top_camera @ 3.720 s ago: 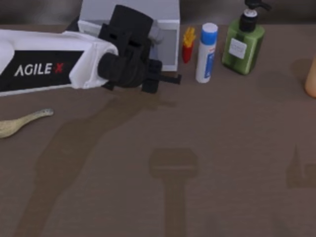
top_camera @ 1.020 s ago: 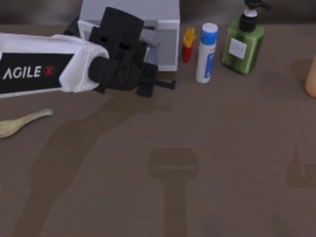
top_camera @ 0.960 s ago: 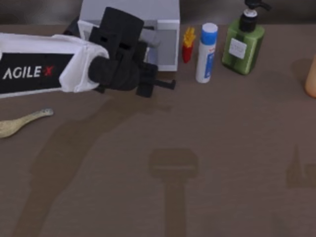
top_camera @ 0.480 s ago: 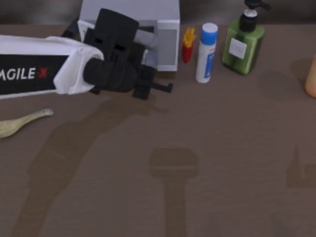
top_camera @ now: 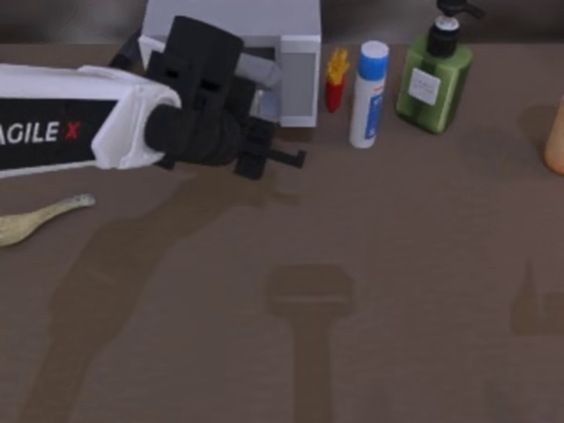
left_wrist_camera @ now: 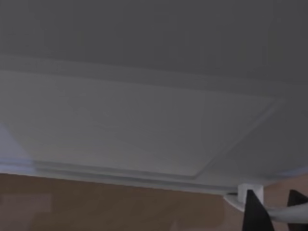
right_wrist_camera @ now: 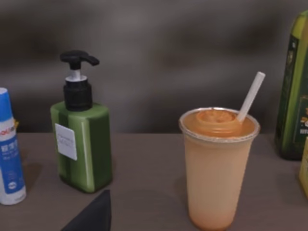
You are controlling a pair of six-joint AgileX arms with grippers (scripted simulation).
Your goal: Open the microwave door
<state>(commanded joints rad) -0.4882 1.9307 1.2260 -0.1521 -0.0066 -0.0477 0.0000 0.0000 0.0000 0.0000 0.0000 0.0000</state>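
The white-grey microwave [top_camera: 231, 19] stands at the back of the table, left of centre. My left gripper [top_camera: 286, 157] reaches in front of it, and the arm covers most of the microwave door. In the left wrist view the microwave door [left_wrist_camera: 134, 125] fills the frame at a slant. Its white handle [left_wrist_camera: 250, 191] runs between the dark fingertips [left_wrist_camera: 255, 214], so my left gripper [left_wrist_camera: 274, 211] is shut on it. My right gripper [right_wrist_camera: 91, 216] shows only as a dark tip in the right wrist view and is outside the top view.
Right of the microwave stand a red-and-yellow fries toy [top_camera: 336, 79], a blue-and-white bottle [top_camera: 370, 92] and a green pump bottle [top_camera: 434, 75]. An orange cup [top_camera: 555, 137] sits at the right edge, a pale spoon [top_camera: 44, 218] at the left.
My left arm has drawn back to the left and slightly toward the front, still holding the handle. The door's free edge has come away from the microwave with it.
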